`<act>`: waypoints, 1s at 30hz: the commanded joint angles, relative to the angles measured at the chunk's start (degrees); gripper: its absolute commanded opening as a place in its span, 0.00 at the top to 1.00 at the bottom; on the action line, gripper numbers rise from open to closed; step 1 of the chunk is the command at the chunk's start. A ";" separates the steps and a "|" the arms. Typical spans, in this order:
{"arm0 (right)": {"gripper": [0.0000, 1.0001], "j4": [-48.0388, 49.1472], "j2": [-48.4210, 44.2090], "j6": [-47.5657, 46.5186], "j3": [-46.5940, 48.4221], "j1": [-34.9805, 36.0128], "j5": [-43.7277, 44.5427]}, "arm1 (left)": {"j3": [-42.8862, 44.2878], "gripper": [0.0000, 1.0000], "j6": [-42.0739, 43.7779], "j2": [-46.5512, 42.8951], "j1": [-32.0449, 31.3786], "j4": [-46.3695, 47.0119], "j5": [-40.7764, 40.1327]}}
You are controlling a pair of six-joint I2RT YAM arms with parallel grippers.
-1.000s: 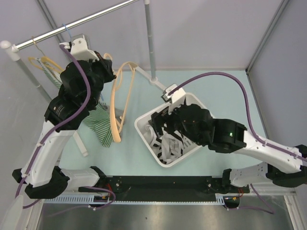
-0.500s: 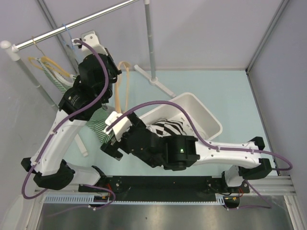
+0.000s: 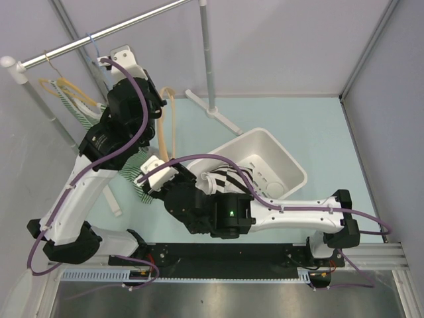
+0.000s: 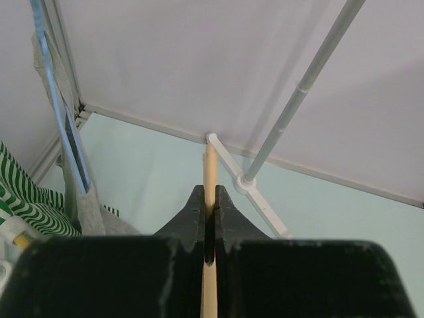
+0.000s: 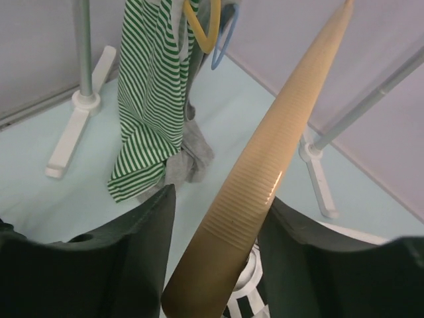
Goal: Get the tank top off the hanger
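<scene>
Fingers of the left gripper (image 4: 209,193) press shut on the tan hanger (image 4: 210,162); the right gripper (image 5: 222,195) stands parted astride it.

A second ago the right gripper hung over the white basket (image 3: 268,169). It has since swung across to the hanger's arm, which lies between its fingers (image 5: 142,232) with a gap on one side. The left arm has barely moved, holding the hanger edge-on. The green-striped tank top (image 5: 149,99) hangs under the left end of the rail (image 3: 112,30), by a yellow hanger (image 5: 205,26), a blue hanger (image 5: 225,50) and a grey garment (image 5: 192,162). Counted: two arms, three hangers, one rail, one basket holding one black-and-white cloth (image 3: 228,179).
</scene>
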 commanded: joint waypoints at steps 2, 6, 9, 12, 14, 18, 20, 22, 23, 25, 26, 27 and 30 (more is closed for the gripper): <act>0.48 8.50 -3.78 -2.20 -4.03 -0.81 4.06 | 0.78 1.00 -2.46 -2.38 -0.43 -0.26 -0.35; 0.64 14.04 -5.71 -3.17 -8.07 -1.33 5.47 | 1.57 1.00 -4.31 -2.91 -0.52 -1.93 1.41; 0.88 18.60 -6.86 -4.48 -10.01 -1.42 6.26 | 1.31 1.00 -5.36 -3.35 -0.61 -2.29 2.37; 1.00 22.39 -7.38 -6.59 -10.89 -1.42 7.31 | 0.78 1.00 -5.80 -4.05 -0.61 -2.29 3.17; 1.00 23.10 -7.39 -7.30 -10.63 -1.51 7.76 | 0.43 1.00 -6.16 -4.58 -0.61 -2.29 3.87; 1.00 24.50 -9.31 -7.39 -12.11 -2.04 8.02 | -0.79 0.99 -5.37 -5.81 -0.61 -0.54 6.84; 1.00 25.64 -10.81 -7.21 -13.87 -2.04 7.76 | -2.55 0.84 -3.09 -8.17 -0.61 1.92 9.31; 1.00 26.27 -13.00 -5.99 -15.98 -2.47 6.53 | -6.15 0.63 -0.81 -10.19 -0.61 6.40 12.91; 1.00 26.01 -13.71 -5.29 -16.42 -2.74 5.74 | -7.38 0.56 -0.19 -11.16 -0.61 7.98 13.97; 1.00 22.77 -15.37 -1.87 -16.52 -4.14 2.15 | -10.11 0.38 0.78 -13.54 -0.61 10.98 15.90; 1.00 21.27 -15.82 -0.28 -16.25 -5.02 1.00 | -10.73 0.35 1.05 -14.24 -0.61 11.59 16.35; 1.00 19.00 -16.26 0.86 -16.34 -5.64 -1.18 | -11.08 0.28 1.31 -15.20 -0.61 12.12 16.79; 1.00 17.04 -17.93 3.51 -16.95 -8.88 -5.14 | -11.43 0.19 2.98 -17.23 -0.61 12.74 20.56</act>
